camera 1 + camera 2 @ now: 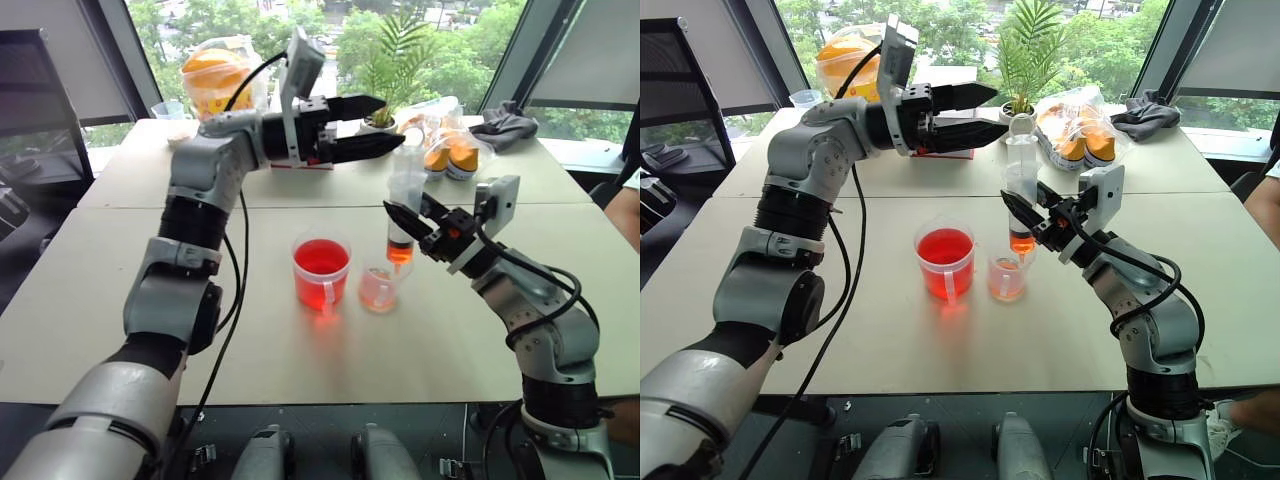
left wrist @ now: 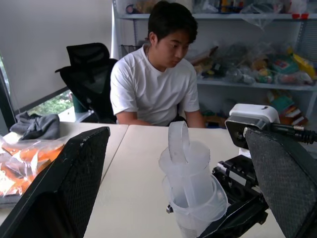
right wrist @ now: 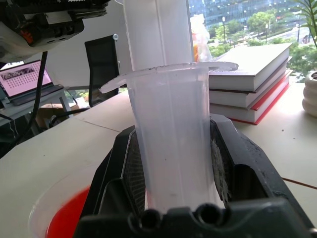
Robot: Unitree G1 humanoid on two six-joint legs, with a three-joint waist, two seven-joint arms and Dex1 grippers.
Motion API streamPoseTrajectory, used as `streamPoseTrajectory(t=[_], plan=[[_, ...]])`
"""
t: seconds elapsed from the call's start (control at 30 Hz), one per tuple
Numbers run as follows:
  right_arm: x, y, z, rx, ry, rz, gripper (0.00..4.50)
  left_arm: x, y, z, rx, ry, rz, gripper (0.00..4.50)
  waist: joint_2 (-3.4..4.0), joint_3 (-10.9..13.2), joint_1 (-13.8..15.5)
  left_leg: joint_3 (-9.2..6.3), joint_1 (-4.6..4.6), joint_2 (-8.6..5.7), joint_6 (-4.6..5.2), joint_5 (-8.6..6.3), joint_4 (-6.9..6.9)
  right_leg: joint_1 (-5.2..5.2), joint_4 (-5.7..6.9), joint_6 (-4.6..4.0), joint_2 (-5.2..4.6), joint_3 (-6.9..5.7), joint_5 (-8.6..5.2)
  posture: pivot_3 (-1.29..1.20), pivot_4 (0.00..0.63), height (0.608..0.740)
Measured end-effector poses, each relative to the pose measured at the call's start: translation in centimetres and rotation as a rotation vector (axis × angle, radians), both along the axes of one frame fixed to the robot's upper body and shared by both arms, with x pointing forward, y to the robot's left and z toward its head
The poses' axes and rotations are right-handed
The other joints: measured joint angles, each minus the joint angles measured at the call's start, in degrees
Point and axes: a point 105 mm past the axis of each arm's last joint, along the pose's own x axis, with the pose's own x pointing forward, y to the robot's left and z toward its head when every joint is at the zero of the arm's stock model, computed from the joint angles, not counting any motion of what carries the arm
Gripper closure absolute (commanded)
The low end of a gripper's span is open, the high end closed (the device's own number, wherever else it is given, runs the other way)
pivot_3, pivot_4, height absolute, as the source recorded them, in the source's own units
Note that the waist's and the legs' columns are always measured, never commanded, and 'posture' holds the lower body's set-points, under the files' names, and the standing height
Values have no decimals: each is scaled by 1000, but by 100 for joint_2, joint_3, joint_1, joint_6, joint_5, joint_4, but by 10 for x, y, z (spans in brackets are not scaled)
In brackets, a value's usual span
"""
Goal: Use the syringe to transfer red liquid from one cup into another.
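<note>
Your right tool (image 1: 1032,218) is clamped on the syringe (image 1: 1020,195) — held upright, orange-red tip just above the smaller cup (image 1: 1006,276). Left tool (image 1: 372,124) is spread wide, holding nothing, level above the table (image 1: 300,350) — larger red cup (image 1: 321,271) stands just beside the small one.

No readable text, label, brand, number or sign anywhere. Plain spines and covers on the stacked books (image 3: 252,82) behind the syringe (image 3: 171,144), no title legible. Laptop screen (image 3: 27,79) beyond the syringe lit pink, its content too blurred to read. Shoes in the clear bag (image 1: 450,140) past the syringe orange and white, print not legible. Shelf goods (image 2: 257,69) behind the person too blurred for any lettering.
</note>
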Motion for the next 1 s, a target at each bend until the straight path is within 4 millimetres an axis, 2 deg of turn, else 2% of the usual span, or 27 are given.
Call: streamPoseTrajectory(t=[0.1, 0.2, 0.37, 0.43, 0.5, 0.87, 1.0], plan=[[0, 1, 0, -3, 0, 0, 3080, 3, -7, -8, 7, 22, -7, 28, -1, 1, 12, 0, -1, -1, 0, 0, 1, 0, 0, 0, 0, 1, 0, 0, 150, 740], [-3, 6, 2, -12, -12, 16, 3080, 5, -12, -15, 14, 39, -19, 825, -1, 1, 13, 0, -1, -1, 0, 0, 1, 0, 0, 1, 0, 1, 0, 0, 150, 740], [-2, 3, 3, -10, -15, -7, 3080, 1, -23, -12, 14, 29, -60, 3253, -5, 3, 19, 0, -2, -2, 0, 0, 1, 0, -1, 1, 0, 1, -1, 0, 150, 740], [-2, 1, 3, -24, -11, -22, 3080, 0, -24, -12, 16, 27, -68, 3960, -5, 3, 16, 0, -2, -1, 0, 0, 1, 0, -1, 1, 0, 1, -1, 0, 150, 740], [-1, 0, 3, -28, -11, -24, 3080, 0, -24, -13, 14, 32, -71, 4116, -5, 3, 12, -1, -1, -1, 0, 0, 1, 0, 0, 1, 0, 1, -1, 0, 150, 740], [-3, 2, 5, -35, -22, -16, 3080, -7, -23, -10, 32, 8, -107, 4124, -5, 3, 13, -1, -1, -1, 0, 0, 1, 0, 0, 1, 1, 2, -1, 0, 150, 740], [-4, 4, 4, -44, -16, -10, 3080, -11, -23, -14, 30, 2, -115, 4124, -5, 3, 14, -1, -1, 0, 0, 0, 1, 0, 0, 1, 1, 4, -1, 0, 150, 740]])
